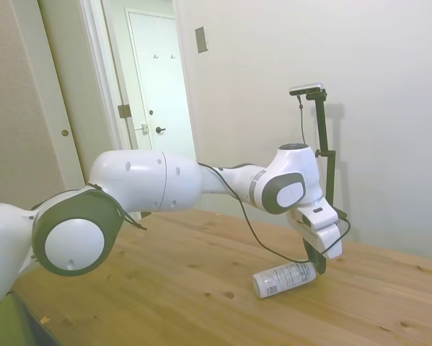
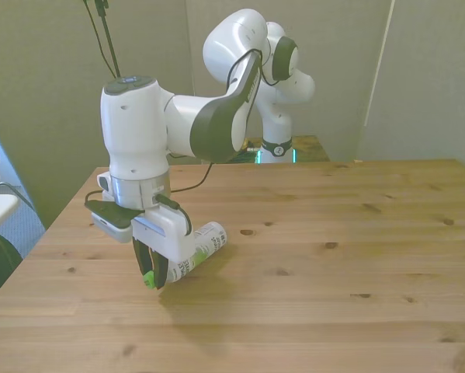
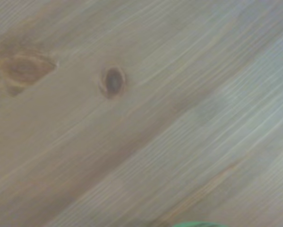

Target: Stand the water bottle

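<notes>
Pale walls and a white door are standing behind the wooden worktop [image 2: 356, 233]. Its blurred grain is filling the wrist view, a green sliver at the frame's edge. The small white plastic water bottle with printed label [image 2: 195, 249] is lying on its side, base pointing toward the front view's right. The tool [image 2: 153, 273] is pinching its green-capped end, largely hiding the cap.

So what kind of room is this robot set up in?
Probably an ordinary indoor room used as a small robot lab. A wooden table carries only the water bottle, held at its cap end by the gripper. Plain walls and a white door stand behind it.
</notes>
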`<control>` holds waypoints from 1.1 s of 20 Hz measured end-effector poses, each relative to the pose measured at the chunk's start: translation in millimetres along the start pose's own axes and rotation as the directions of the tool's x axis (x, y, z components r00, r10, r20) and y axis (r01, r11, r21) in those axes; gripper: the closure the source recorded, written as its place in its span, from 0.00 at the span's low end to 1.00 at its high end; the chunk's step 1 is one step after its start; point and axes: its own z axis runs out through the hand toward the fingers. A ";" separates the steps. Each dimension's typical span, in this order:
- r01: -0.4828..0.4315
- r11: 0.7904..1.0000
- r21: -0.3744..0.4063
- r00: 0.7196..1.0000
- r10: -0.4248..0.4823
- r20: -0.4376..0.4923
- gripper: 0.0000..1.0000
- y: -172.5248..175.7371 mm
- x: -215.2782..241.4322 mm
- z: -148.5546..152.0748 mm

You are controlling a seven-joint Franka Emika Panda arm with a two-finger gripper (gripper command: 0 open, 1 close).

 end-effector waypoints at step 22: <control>0.131 0.912 0.389 0.905 0.051 -0.423 1.00 19.3 -146.8 -145.5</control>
